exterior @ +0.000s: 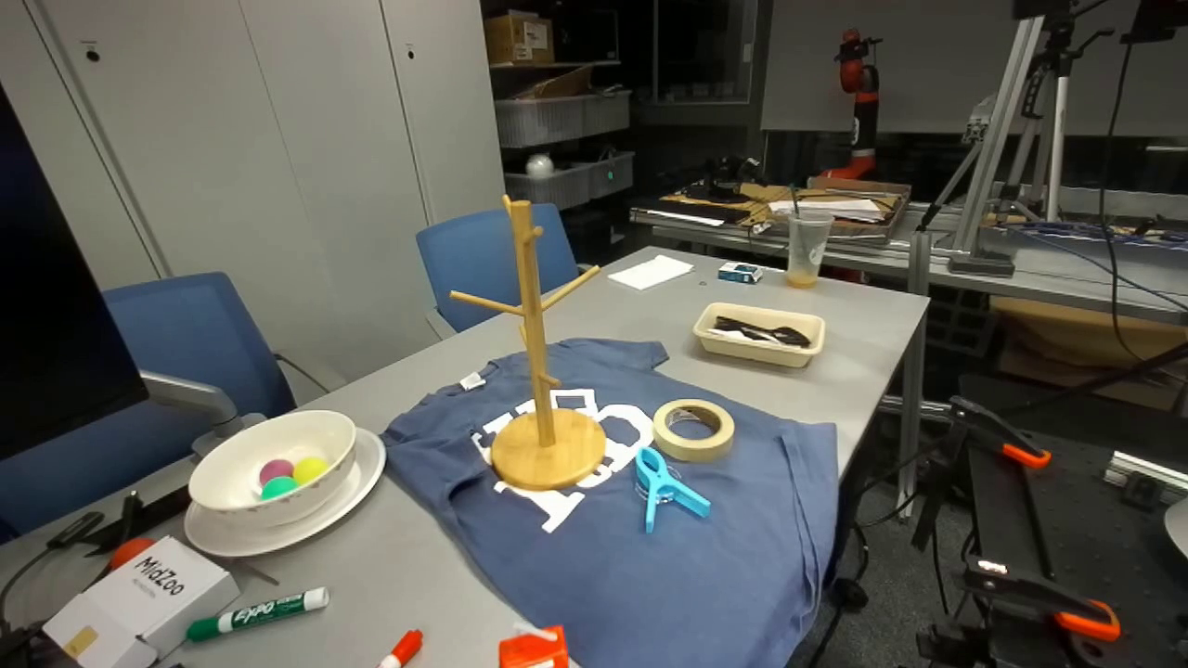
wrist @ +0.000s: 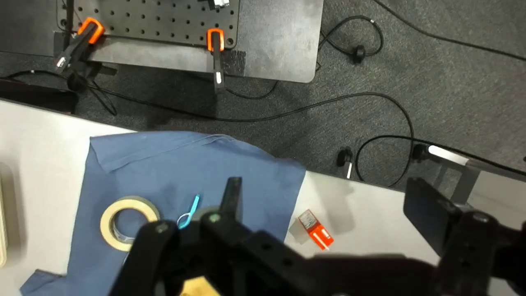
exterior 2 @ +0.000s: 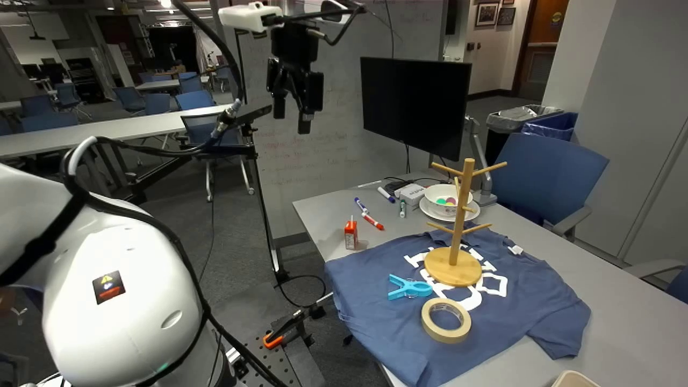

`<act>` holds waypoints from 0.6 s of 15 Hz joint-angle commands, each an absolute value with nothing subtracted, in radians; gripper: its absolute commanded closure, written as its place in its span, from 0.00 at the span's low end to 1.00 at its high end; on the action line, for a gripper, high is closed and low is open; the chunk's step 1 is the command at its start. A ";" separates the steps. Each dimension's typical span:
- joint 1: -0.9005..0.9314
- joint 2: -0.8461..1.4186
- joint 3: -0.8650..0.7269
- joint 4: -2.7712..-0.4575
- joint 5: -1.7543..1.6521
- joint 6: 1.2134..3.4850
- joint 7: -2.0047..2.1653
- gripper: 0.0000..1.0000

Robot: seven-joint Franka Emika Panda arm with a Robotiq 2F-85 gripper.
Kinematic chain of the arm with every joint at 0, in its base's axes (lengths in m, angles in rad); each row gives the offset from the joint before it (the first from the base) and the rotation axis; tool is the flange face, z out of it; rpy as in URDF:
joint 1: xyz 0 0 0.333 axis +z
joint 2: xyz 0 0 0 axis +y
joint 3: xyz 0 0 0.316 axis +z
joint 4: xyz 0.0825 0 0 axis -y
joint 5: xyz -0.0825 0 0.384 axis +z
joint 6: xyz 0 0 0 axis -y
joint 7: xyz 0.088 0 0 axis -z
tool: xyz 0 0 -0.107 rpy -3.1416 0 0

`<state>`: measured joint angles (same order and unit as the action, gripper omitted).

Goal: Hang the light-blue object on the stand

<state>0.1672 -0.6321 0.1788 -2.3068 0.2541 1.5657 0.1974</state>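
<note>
High up it hangs, the claw [exterior 2: 292, 117], well above the desk [exterior 2: 607, 290], and the wrist view shows its fingers [wrist: 233, 199] spread wide with nothing held between them! Straight down at six o'clock from that gap, in the wrist view, sits a small red box [wrist: 318, 233], no part of this play. The prize, the light-blue clamp [exterior 2: 410, 288], lies on the navy T-shirt [exterior 2: 371, 266] at five o'clock from the claw in an exterior view, legs splayed toward nine. It looks light and stiff, smooth plastic surely, a touch slippery, hardly fragile, though the legs may give on a spring if squeezed together. One leg alone, or the body near its middle, looks the better pinch, leaving the loop end free for a peg; go too low and a fold of soft shirt could come along. Just beside it, toward four or five, rests the masking tape [exterior 2: 443, 334]. And at two o'clock from the clamp, there's the target: the wooden stand [exterior 2: 460, 217], upright, pegs [exterior 2: 490, 169] bare, the hanging not yet done!
</note>
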 commanded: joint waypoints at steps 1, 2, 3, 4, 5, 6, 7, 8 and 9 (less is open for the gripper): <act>0.140 -0.589 0.192 -2.348 0.249 1.695 0.187 0.00; 0.137 -0.573 0.193 -2.368 0.245 1.740 0.189 0.00; 0.134 -0.556 0.192 -2.386 0.240 1.785 0.193 0.00; 0.129 -0.537 0.192 -2.405 0.231 1.833 0.196 0.00; 0.125 -0.514 0.190 -2.422 0.221 1.879 0.199 0.00; 0.117 -0.485 0.189 -2.440 0.209 1.929 0.205 0.00; 0.111 -0.457 0.187 -2.452 0.198 1.973 0.214 0.00; 0.102 -0.426 0.186 -2.466 0.184 2.018 0.225 0.00; 0.096 -0.397 0.184 -2.476 0.175 2.059 0.236 0.00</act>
<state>0.1226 -0.4733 0.1786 -2.4572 0.2080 1.9577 0.2035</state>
